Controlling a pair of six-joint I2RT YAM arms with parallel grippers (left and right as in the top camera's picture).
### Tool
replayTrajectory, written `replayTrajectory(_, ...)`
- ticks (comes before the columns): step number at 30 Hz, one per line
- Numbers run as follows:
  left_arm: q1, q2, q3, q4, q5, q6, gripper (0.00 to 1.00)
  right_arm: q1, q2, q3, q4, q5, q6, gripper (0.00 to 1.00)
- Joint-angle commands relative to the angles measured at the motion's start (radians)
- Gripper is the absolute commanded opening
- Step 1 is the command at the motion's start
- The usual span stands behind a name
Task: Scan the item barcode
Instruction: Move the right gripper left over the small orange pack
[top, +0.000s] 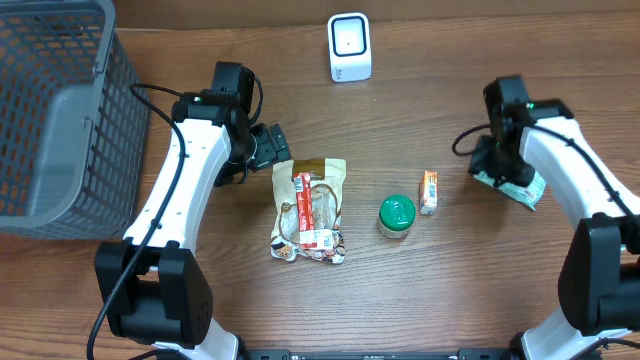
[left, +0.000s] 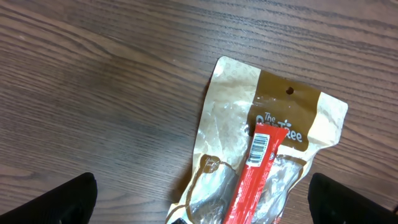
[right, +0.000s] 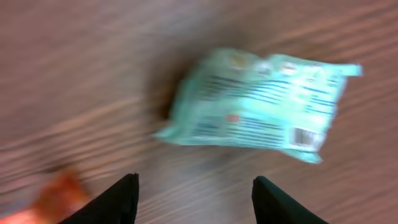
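Note:
A tan snack pouch (top: 310, 212) lies flat mid-table with a red bar (top: 303, 205) on top of it. In the left wrist view the red bar (left: 254, 175) shows a barcode at its upper end on the pouch (left: 236, 106). My left gripper (top: 272, 148) hovers at the pouch's top left corner, open (left: 205, 214), its fingers well above the pouch. A mint-green packet (top: 520, 188) lies at the right. My right gripper (top: 497, 163) stands over it. In the blurred right wrist view this gripper (right: 196, 202) is open and empty, short of the packet (right: 261, 106).
A white scanner (top: 349, 46) stands at the back centre. A grey mesh basket (top: 50, 110) fills the far left. A green-lidded jar (top: 396, 216) and a small orange box (top: 428, 191) sit between the pouch and the mint packet.

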Motion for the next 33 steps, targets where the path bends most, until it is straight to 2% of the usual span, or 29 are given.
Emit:
replayTrajectory(1,-0.002,-0.023,0.021,0.0,0.003,-0.006,1.0,0.0,-0.012,0.023,-0.004,-0.242,-0.002,0.59)
replayTrajectory(5,-0.002,-0.023,0.021,0.0,0.003,-0.006,1.0,0.005,-0.011,0.009,0.005,-0.33,-0.002,0.59)
replayTrajectory(18,-0.002,-0.023,0.021,0.0,0.003,-0.006,1.0,0.112,-0.011,0.005,0.032,-0.327,0.001,0.6)
replayTrajectory(33,-0.002,-0.023,0.021,0.0,0.003,-0.006,1.0,0.227,-0.011,0.005,0.013,-0.157,0.002,0.6)
